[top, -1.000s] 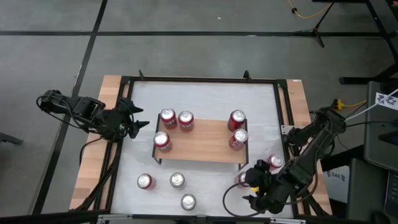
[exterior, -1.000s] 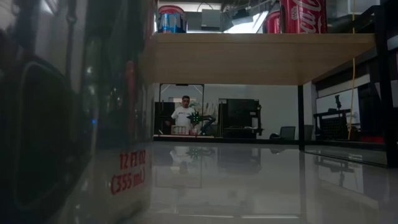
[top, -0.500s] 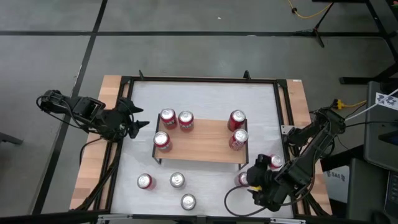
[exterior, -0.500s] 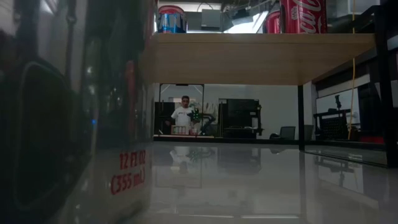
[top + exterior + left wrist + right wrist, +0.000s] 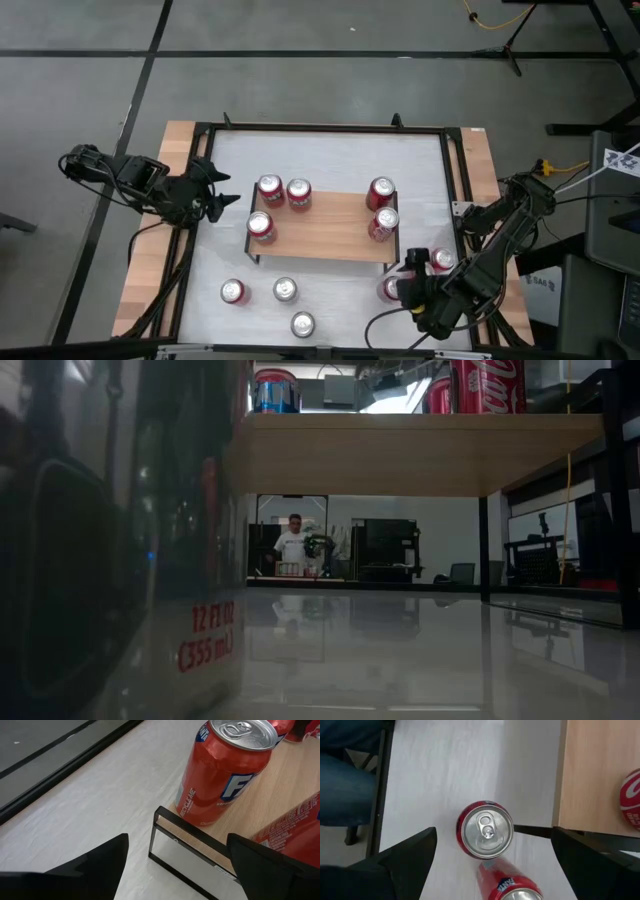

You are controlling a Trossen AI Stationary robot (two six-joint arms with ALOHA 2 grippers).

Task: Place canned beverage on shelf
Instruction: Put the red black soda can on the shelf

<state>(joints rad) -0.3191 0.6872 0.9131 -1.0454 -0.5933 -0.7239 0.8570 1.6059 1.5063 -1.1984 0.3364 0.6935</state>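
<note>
The right gripper [image 5: 408, 283], fingers apart and empty, is hovering directly above an upright can [image 5: 485, 829] standing just off the shelf [image 5: 325, 227] corner. The left gripper [image 5: 222, 189], open and empty, is waiting by the shelf's far end.

We see glossy metal cans [image 5: 225, 775] with bright aluminium tops, a matt light-wood shelf [image 5: 325, 228] on thin black metal legs, and a smooth, slightly reflective white bench [image 5: 330, 160].
</note>
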